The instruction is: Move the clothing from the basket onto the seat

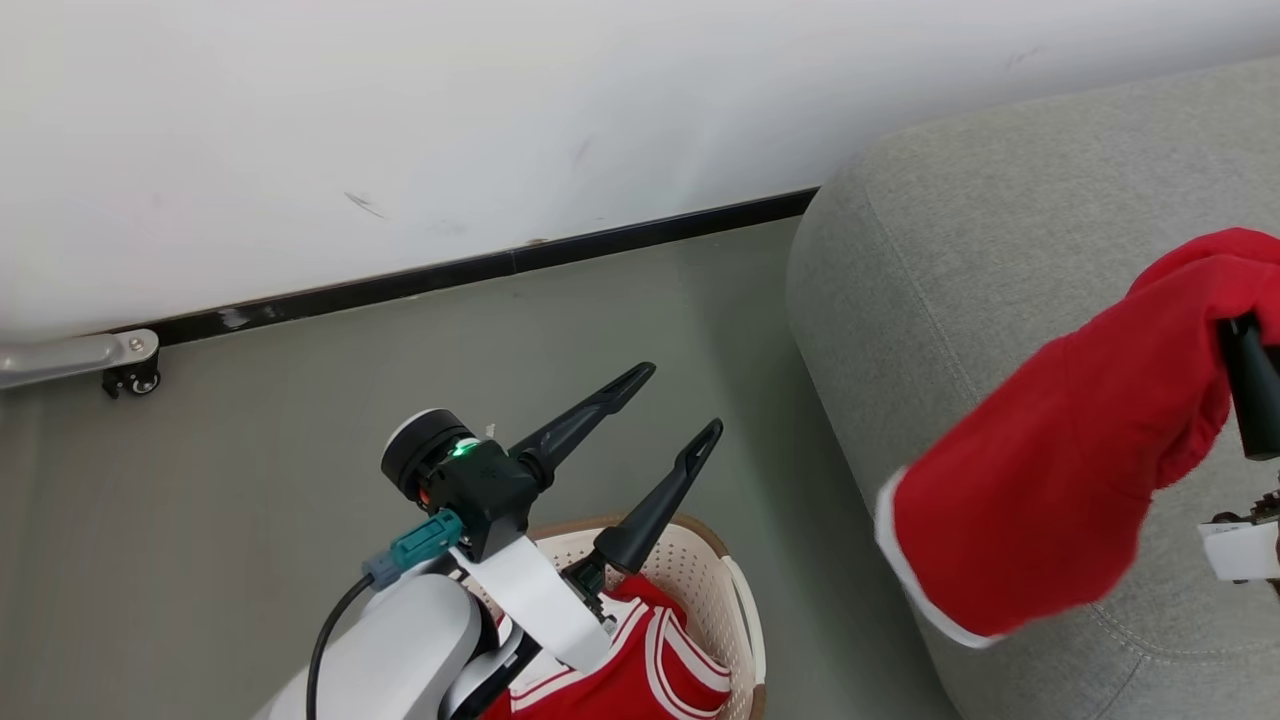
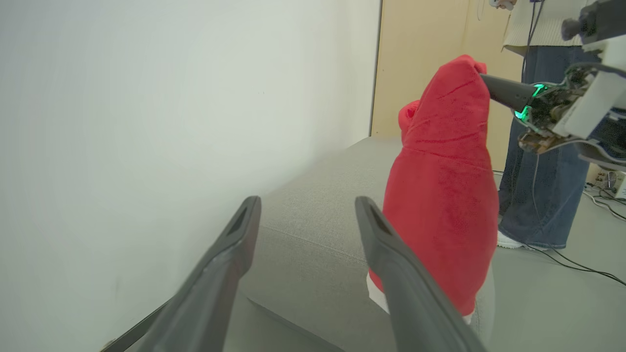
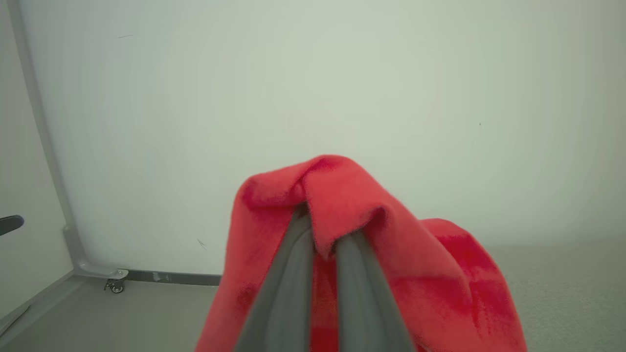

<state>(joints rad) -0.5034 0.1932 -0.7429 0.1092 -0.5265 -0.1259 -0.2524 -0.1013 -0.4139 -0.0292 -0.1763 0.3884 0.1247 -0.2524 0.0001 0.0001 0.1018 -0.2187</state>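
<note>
Right pincer (image 3: 324, 242) clamps clothing (image 1: 1050, 500) over seat (image 1: 950, 250) edge; left pincer (image 1: 682, 398) (agape) above basket (image 1: 700, 572).

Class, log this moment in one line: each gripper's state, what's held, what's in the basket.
left gripper: open, empty | right gripper: shut on red garment, hanging by sofa | jersey: in basket
</note>
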